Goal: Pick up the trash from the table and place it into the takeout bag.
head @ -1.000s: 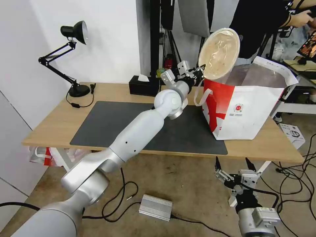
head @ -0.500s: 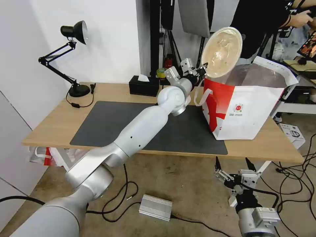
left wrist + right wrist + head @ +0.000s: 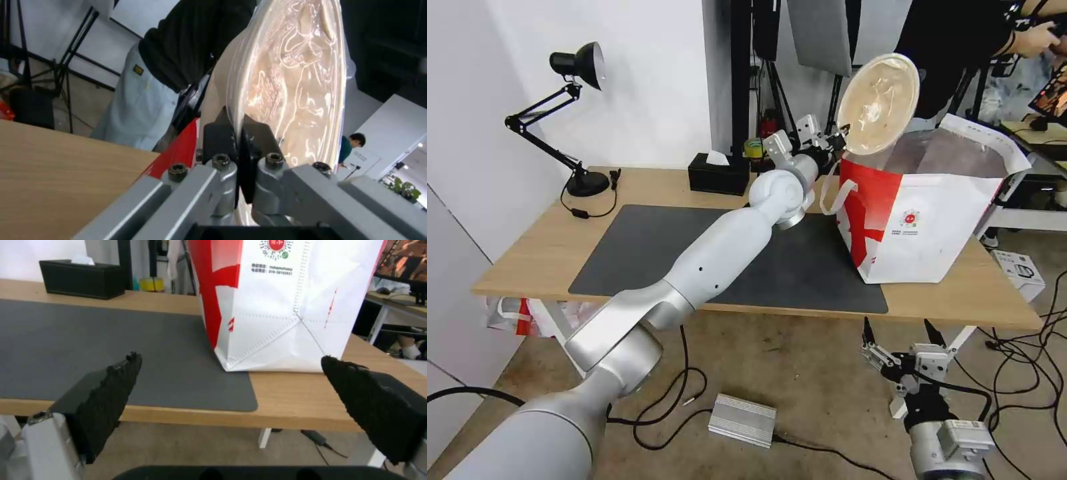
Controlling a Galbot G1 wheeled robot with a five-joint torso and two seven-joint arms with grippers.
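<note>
My left gripper (image 3: 835, 139) is shut on the rim of the beige pulp bowl (image 3: 879, 101). The bowl stands on edge, its film-covered face toward me, above the left rim of the takeout bag (image 3: 924, 220). In the left wrist view the fingertips (image 3: 222, 133) pinch the bowl (image 3: 293, 80) at its edge, with the bag's red side (image 3: 180, 151) just below. The bag stands open on the right part of the table (image 3: 527, 253), partly on the dark mat (image 3: 654, 247). My right gripper (image 3: 897, 331) hangs open in front of the table's front edge, facing the bag (image 3: 285, 306).
A black desk lamp (image 3: 577, 67) stands at the table's back left, and a black tissue box (image 3: 717, 175) sits behind the mat. A red-and-white plastic bag (image 3: 514, 313) lies under the table. A silver box (image 3: 742, 420) and cables lie on the floor.
My left arm has carried the bowl a little to the right, closer over the bag's opening. The right arm has not moved.
</note>
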